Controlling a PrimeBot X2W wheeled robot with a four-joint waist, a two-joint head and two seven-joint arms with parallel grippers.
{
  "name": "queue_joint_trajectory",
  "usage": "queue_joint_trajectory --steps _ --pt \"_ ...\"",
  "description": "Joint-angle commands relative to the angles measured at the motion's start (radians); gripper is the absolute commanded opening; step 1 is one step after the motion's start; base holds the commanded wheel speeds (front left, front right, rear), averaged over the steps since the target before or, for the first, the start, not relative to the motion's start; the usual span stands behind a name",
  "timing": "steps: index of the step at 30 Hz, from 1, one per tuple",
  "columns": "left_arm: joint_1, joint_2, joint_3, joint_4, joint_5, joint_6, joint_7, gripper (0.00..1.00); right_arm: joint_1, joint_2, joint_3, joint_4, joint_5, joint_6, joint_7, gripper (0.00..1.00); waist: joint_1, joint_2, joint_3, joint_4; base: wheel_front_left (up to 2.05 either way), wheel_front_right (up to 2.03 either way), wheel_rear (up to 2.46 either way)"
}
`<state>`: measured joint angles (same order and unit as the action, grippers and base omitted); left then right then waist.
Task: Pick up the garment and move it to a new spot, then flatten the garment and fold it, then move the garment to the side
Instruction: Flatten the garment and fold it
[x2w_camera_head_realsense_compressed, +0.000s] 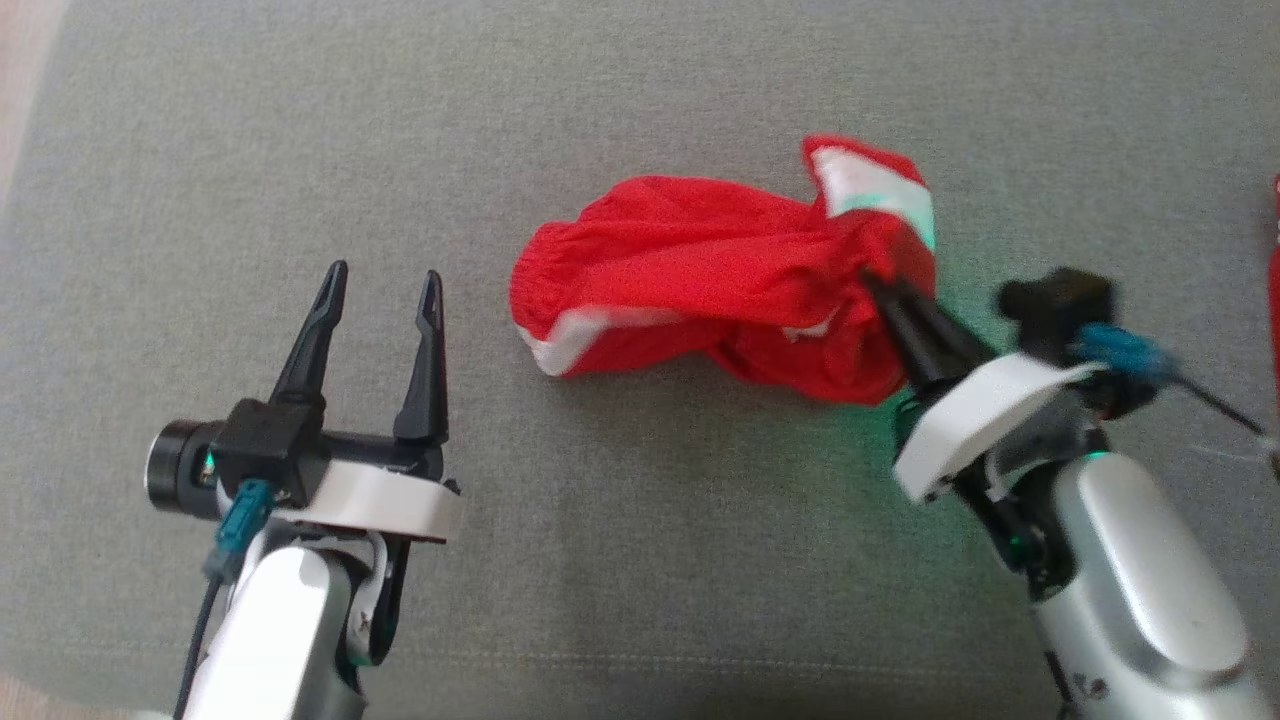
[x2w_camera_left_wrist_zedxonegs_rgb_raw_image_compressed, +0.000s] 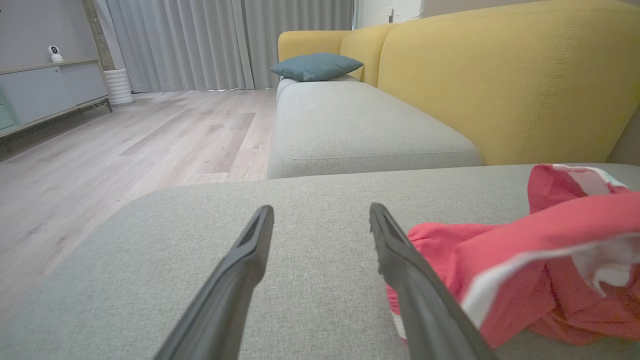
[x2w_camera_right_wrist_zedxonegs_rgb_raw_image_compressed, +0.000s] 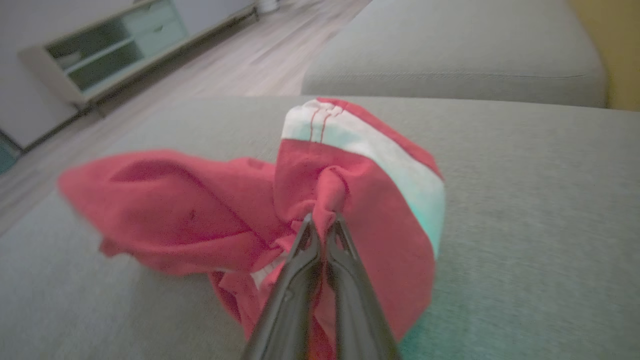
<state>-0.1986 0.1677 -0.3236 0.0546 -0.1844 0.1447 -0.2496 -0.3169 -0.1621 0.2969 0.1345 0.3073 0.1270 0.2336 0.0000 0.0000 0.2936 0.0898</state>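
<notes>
Tightly inside right tool (x2w_camera_right_wrist_zedxonegs_rgb_raw_image_compressed: 322, 218): garment (x2w_camera_right_wrist_zedxonegs_rgb_raw_image_compressed: 175, 210)

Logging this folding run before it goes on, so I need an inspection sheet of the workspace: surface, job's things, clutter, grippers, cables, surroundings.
Surface: grey fabric cushion, flat.
Job's things: red garment with white bands, crumpled, not yet flattened.
Clutter: a red strip at the head view's right edge; cannot tell what it is.
Grippers: left gripper open, apart from the garment; right gripper shut on a pinch of the garment's fabric.
Cables: teal-plug cable at the left wrist; blue-plug cable at the right wrist.
Surroundings: yellow sofa back, blue pillow, wooden floor, grey curtains, low cabinet.
</notes>
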Motion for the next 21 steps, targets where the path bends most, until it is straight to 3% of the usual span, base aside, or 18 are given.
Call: queue_joint_trajectory --steps 1,7,11,12,13,14,21 --pt "-0.040 0.011 0.042 -0.029 0.008 -0.003 -0.012 1.00 0.010 0.019 -0.011 -0.040 0.018 0.004 -0.020 0.00 0.0000 0.0000 -0.004 -0.005 0.00 0.00 0.00" --pt "-0.031 0.008 0.048 -0.024 0.015 -0.013 -0.012 1.00 0.083 0.090 -0.223 0.013 0.113 0.004 -0.089 0.00 0.0000 0.0000 -0.017 -0.030 0.00 0.00 0.00" --pt "-0.031 0.007 0.050 -0.021 0.020 -0.018 -0.012 1.00 0.108 0.108 -0.303 0.071 0.214 0.004 -0.129 0.00 0.0000 0.0000 -0.017 -0.045 0.00 0.00 0.00" --pt "-0.031 0.008 0.051 -0.021 0.022 -0.019 -0.012 1.00 0.114 0.109 -0.312 0.086 0.225 0.004 -0.138 0.17 0.0000 0.0000 -0.017 -0.048 0.00 0.00 0.00" --pt "-0.031 0.008 0.052 -0.020 0.023 -0.020 -0.012 1.00 0.118 0.110 -0.320 0.100 0.233 0.004 -0.148 0.47 0.0000 0.0000 -0.018 -0.051 0.00 0.00 0.00" --pt "-0.031 0.007 0.052 -0.019 0.024 -0.020 -0.012 1.00 0.121 0.110 -0.328 0.110 0.250 0.004 -0.158 1.00 0.0000 0.0000 -0.018 -0.054 0.00 0.00 0.00" --pt "-0.021 0.007 0.058 -0.018 0.030 -0.020 -0.012 1.00 0.137 0.108 -0.332 0.075 0.256 0.004 -0.268 1.00 0.0000 0.0000 -0.031 -0.072 0.00 0.00 0.00"
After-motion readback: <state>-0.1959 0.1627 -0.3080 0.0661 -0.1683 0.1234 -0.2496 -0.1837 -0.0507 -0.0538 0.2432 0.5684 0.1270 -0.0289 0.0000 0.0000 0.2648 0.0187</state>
